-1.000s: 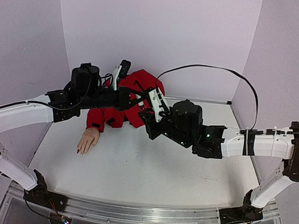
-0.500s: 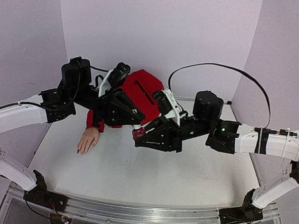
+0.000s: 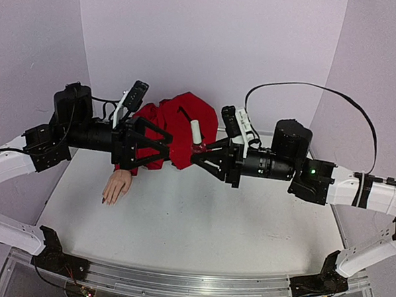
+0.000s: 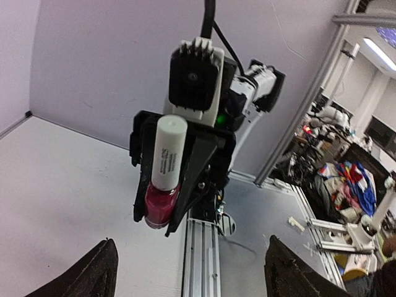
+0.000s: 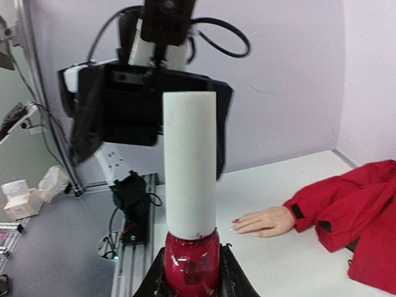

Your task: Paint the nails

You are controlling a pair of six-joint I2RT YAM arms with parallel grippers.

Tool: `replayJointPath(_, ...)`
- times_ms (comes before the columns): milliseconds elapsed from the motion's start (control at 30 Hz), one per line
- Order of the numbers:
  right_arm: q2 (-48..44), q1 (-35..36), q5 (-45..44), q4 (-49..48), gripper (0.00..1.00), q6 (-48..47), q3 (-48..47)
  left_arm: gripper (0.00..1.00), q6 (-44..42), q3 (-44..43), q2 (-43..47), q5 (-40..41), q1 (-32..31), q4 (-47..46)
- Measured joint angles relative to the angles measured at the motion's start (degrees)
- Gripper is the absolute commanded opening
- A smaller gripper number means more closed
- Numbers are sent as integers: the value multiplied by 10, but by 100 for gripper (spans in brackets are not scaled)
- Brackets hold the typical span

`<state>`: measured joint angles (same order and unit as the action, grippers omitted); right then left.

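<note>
We are looking at both arms raised above the white surface (image 3: 220, 224), their grippers facing each other across the middle of the overhead view. The right gripper (image 3: 199, 153) is clamping the round pink-red body of a nail polish bottle (image 3: 195, 136), its fingers pressing on either side of the glass. The bottle's long white cap (image 5: 190, 179) is standing clear above them. In the overhead view the bottle is hanging in the air in front of the red jacket (image 3: 176, 120), with its cap tilting slightly toward the upper left.

The left gripper (image 3: 168, 147) is spreading wide and holding nothing. Its two black fingers (image 3: 154, 131) are reaching toward the bottle from the left of the frame, with a gap between their tips and it. From the left wrist we are seeing the bottle straight ahead, beyond the two fingertips at the bottom of the frame.

The mannequin hand (image 3: 117, 184) is lying palm down on the surface at the left of the overhead view, below the left arm, its wrist going into the red sleeve (image 5: 328, 204). The nails (image 5: 236, 220) are sitting at its fingertips, pointing toward the lower left of the overhead frame. In the right wrist view they are looking dark, though they are too small for us to tell more. The hand is lying well apart from both grippers and from the bottle. A black cable (image 3: 302, 89) is arching above the right arm.
</note>
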<state>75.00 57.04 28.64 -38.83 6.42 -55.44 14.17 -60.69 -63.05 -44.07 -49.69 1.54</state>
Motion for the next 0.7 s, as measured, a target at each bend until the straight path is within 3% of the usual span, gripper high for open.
replayJointPath(300,46,3,-228,26,0,-29,-3,88,89,-9,1,190,0,42)
replayJointPath(500,109,23,-346,39,0,-40,-30,77,130,-35,-51,260,0,51)
replayJointPath(700,139,55,-397,43,0,-65,-55,63,151,-43,-88,299,0,57)
